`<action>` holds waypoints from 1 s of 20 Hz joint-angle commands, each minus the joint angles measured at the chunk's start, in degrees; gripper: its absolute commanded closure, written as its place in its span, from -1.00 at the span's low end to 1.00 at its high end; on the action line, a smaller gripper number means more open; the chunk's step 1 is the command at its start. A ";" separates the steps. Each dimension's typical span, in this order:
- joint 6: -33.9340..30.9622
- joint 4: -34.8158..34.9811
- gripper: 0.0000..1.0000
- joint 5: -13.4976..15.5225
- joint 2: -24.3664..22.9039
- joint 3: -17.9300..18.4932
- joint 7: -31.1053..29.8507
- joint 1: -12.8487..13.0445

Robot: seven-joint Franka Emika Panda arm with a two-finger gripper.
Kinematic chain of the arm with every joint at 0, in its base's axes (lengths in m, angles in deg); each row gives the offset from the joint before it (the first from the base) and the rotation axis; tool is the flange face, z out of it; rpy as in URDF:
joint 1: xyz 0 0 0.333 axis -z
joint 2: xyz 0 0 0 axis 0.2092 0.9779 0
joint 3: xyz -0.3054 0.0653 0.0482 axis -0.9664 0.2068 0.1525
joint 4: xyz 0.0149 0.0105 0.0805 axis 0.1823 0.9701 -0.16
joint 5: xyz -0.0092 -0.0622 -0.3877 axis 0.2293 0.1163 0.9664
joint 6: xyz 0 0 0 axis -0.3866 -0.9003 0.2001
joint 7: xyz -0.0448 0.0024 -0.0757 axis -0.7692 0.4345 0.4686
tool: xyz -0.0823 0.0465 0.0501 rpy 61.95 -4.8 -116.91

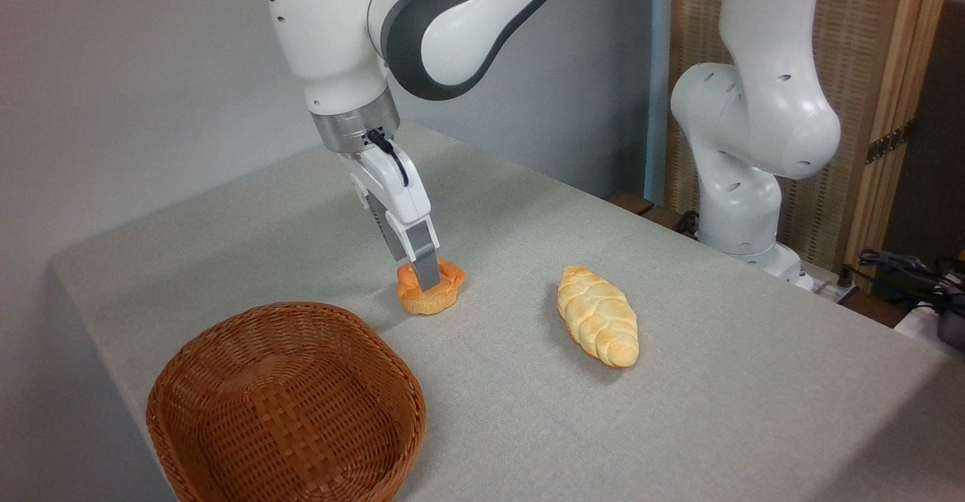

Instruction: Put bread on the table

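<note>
— What does the fixed camera give you?

— One view only. My gripper [424,276] points down at the bread [430,291], an orange-golden knotted bun that sits on the table [724,404], on the grey cloth, just behind the rim of the wicker basket [286,404] and apart from it.

— Are you holding it?

— I cannot tell. One grey finger [422,257] shows from the side, its tip pressed into or against the bun's top. The other finger shows to the left of it, with my jaws open. Whether the bun's underside rests fully on the cloth is hard to judge, though a shadow lies tight beneath it.

— What else is on the cloth?

— A pale braided loaf [598,326], lying to the right of the bun, well apart from it. The basket shows no contents, and its lower edge is cut off by the frame.

— And your arm?

— The upper links run out of the top of the picture. The base [742,208] stands at the table's far right edge, partly hidden behind the tabletop.
</note>
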 commanded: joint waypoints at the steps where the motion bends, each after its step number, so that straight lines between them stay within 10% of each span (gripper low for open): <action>1: 0.24 -2.87 -1.00 -0.64 -2.64 0.26 -0.84 -0.37; 12: -14.77 -28.70 -1.00 -0.99 3.84 0.26 -1.46 -11.52; 20: -18.04 -30.39 -1.00 -3.71 3.85 0.70 3.47 -12.59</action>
